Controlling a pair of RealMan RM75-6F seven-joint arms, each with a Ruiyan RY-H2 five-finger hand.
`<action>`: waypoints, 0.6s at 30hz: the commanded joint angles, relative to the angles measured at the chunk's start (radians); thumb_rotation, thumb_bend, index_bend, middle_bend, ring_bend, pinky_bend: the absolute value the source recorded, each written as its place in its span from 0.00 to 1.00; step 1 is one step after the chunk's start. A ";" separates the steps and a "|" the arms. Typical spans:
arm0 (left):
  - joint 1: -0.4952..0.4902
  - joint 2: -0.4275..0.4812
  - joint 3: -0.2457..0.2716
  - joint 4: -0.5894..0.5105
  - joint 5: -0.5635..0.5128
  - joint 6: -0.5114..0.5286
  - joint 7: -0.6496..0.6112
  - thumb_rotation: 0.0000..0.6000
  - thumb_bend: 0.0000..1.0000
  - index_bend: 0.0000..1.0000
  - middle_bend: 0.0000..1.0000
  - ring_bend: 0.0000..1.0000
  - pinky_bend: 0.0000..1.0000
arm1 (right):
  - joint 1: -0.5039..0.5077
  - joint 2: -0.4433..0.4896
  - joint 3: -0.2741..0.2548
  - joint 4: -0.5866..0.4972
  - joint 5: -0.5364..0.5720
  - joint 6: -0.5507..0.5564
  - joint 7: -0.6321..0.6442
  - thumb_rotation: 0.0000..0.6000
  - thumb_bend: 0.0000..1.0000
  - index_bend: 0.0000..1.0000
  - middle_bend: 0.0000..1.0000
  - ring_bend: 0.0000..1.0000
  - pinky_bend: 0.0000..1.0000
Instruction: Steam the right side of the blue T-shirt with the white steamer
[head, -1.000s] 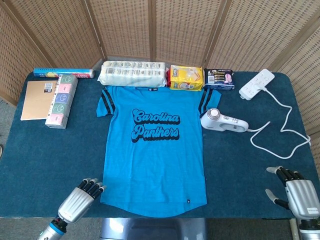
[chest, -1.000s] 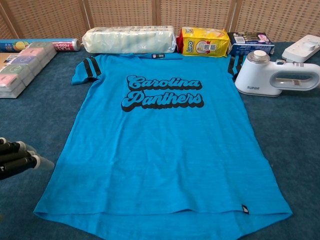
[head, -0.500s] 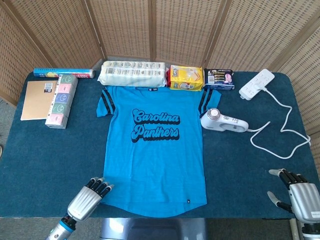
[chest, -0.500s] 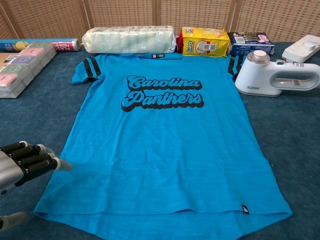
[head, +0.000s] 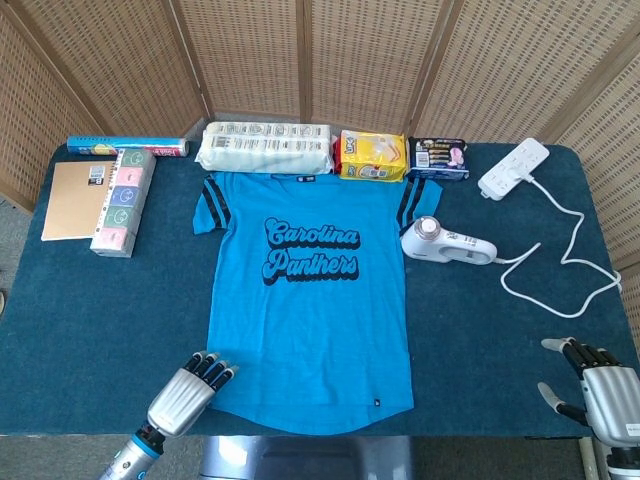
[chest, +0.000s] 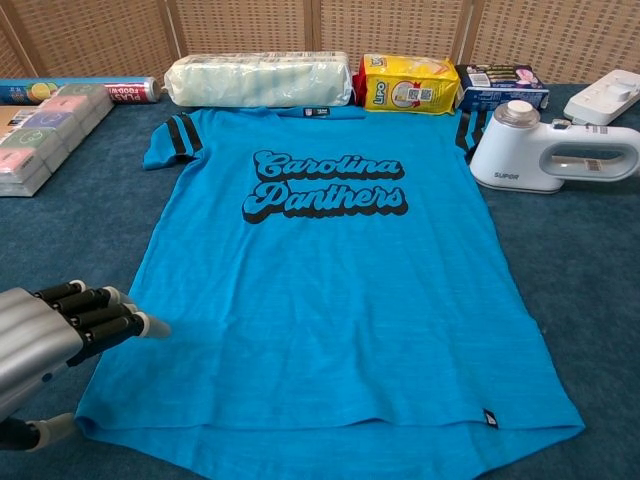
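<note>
A bright blue T-shirt (head: 308, 295) with dark letters lies flat in the middle of the dark blue table (head: 70, 310). Its neck points to the far edge and its hem lies near the front edge.

The white hand steamer (head: 446, 241) lies on its side on the table, just beside the shirt's right sleeve. Its white cord (head: 560, 265) runs to a white power strip (head: 514, 168) near the far right corner.

The left hand (head: 188, 392) is at the front edge, by the shirt's lower left corner. Its fingers (chest: 110, 318) are stretched out together over the shirt's edge and hold nothing.

The right hand (head: 600, 385) is at the front right corner, well apart from the steamer and the shirt. Its fingers (head: 580, 352) are spread and hold nothing.

A long white wrapped pack (head: 265, 147), a yellow bag (head: 372, 155) and a small dark box (head: 437, 158) sit along the far edge behind the shirt.
</note>
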 joint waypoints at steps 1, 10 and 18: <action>-0.004 -0.005 -0.003 0.000 -0.004 -0.003 0.005 1.00 0.18 0.21 0.29 0.22 0.26 | -0.001 -0.002 0.000 0.003 0.002 -0.001 0.002 0.95 0.28 0.32 0.37 0.43 0.44; -0.018 -0.019 -0.010 -0.004 -0.017 -0.016 0.011 1.00 0.20 0.21 0.29 0.22 0.27 | -0.004 0.000 0.002 0.002 0.003 0.002 0.002 0.95 0.28 0.32 0.37 0.44 0.44; -0.040 -0.057 -0.042 -0.009 -0.046 -0.035 0.015 1.00 0.21 0.21 0.29 0.22 0.29 | -0.007 -0.001 0.004 -0.001 0.006 0.001 -0.003 0.95 0.28 0.32 0.37 0.44 0.44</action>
